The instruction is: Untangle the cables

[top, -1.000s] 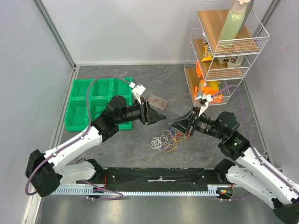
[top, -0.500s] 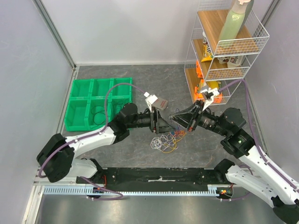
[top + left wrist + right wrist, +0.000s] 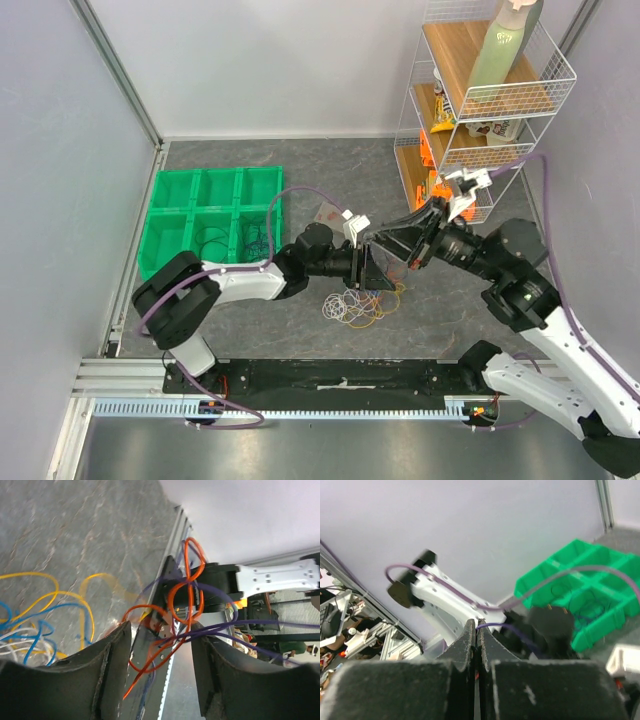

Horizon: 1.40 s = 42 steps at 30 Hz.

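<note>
Wrist view, right gripper [image 3: 477,631]: jaws pressed together, pinching a dark purple cable [image 3: 495,626] at the very tips; the strand runs off toward 3 o'clock

Wrist view, left gripper [image 3: 161,632]: jaws wide apart, nothing clamped. An orange-red cable [image 3: 186,577] and some purple strands hang in the gap; cannot tell whether they touch the pads. Yellow, blue and white loops [image 3: 20,647] lie on the table at 9 o'clock in this view

Top view: the grippers meet almost tip to tip, the right gripper [image 3: 375,238] at 3 o'clock of the left gripper [image 3: 368,270]. The main bunch of cables [image 3: 352,305] lies on the grey table [image 3: 250,330], just at 6 o'clock of the left gripper, with a few strands lifted up to the grippers. Green bin [image 3: 200,215] at 9 o'clock of the bunch, wire shelf [image 3: 470,130] at 1 o'clock

Against 1.0 s ago: the left arm has stretched toward 3 o'clock, from beside the bin to over the bunch. The right gripper has gone toward 12 o'clock, up off the bunch. The bunch itself lies in the same spot
</note>
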Tool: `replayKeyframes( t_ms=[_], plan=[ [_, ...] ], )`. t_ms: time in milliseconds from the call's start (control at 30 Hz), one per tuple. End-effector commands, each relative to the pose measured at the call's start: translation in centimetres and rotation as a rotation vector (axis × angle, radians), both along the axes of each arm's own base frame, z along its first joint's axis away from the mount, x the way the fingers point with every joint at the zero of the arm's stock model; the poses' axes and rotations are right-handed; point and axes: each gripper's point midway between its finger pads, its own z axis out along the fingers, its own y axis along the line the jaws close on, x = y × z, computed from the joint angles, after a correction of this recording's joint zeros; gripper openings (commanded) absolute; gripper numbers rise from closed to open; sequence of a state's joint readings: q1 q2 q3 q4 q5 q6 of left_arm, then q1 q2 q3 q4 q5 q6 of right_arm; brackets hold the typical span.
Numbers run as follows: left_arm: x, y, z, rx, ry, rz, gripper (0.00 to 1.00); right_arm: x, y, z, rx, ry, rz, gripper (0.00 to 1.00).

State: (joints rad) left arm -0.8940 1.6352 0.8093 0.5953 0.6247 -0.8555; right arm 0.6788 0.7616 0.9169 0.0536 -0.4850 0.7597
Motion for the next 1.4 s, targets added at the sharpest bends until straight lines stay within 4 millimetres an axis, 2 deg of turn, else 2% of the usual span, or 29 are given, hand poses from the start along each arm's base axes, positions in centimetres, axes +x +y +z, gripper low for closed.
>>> replayKeyframes(
  t_ms=[0,200,300,433,600,667,733,800,833,900,933,1033,1133,1233,1367],
  plan=[
    [1.3,-0.5,-1.9,0.050,0.010,0.044,0.55,-2.2,-1.7,8.5,0.106,-0.182,0.000,0.00],
    [2.0,0.8,-6.5,0.167,0.031,0.087,0.46,-3.2,-4.5,16.4,0.149,-0.344,-0.113,0.00],
    [2.5,1.7,-8.7,0.209,0.055,0.113,0.42,-3.9,-6.0,19.6,0.178,-0.417,-0.163,0.00],
    [2.8,2.9,-11.1,0.252,0.098,0.137,0.31,-4.6,-7.5,22.3,0.199,-0.488,-0.223,0.00],
    [2.8,4.2,-14.1,0.303,0.175,0.158,0.25,-6.5,-10.6,26.7,0.240,-0.604,-0.316,0.00],
    [2.7,4.5,-14.3,0.288,0.197,0.158,0.24,-6.9,-11.3,27.4,0.249,-0.624,-0.336,0.00],
    [2.6,4.5,-13.7,0.264,0.191,0.152,0.24,-6.2,-11.1,26.5,0.225,-0.610,-0.352,0.00],
    [2.6,4.3,-12.2,0.229,0.155,0.137,0.26,-4.5,-10.5,23.9,0.176,-0.554,-0.380,0.00],
    [2.5,4.1,-11.0,0.201,0.128,0.122,0.28,-3.3,-9.9,21.7,0.134,-0.510,-0.390,0.00],
    [2.1,3.8,-7.9,0.134,0.065,0.082,0.37,-1.5,-9.3,17.9,0.070,-0.442,-0.414,0.00],
    [1.8,3.7,-5.5,0.082,0.022,0.049,0.43,-0.8,-9.1,16.3,0.042,-0.412,-0.424,0.00],
    [0.9,3.8,-0.5,-0.009,-0.086,-0.008,0.59,0.3,-8.5,12.0,-0.030,-0.346,-0.426,0.00],
    [0.3,4.3,4.0,-0.068,-0.210,-0.034,0.66,0.6,-8.4,9.6,-0.065,-0.310,-0.423,0.00],
    [-0.8,4.9,8.2,-0.128,-0.350,-0.059,0.74,0.4,-8.3,8.1,-0.091,-0.290,-0.410,0.00],
    [-1.9,5.3,12.5,-0.174,-0.550,-0.011,0.85,0.4,-8.2,6.6,-0.110,-0.269,-0.402,0.00]
  ],
)
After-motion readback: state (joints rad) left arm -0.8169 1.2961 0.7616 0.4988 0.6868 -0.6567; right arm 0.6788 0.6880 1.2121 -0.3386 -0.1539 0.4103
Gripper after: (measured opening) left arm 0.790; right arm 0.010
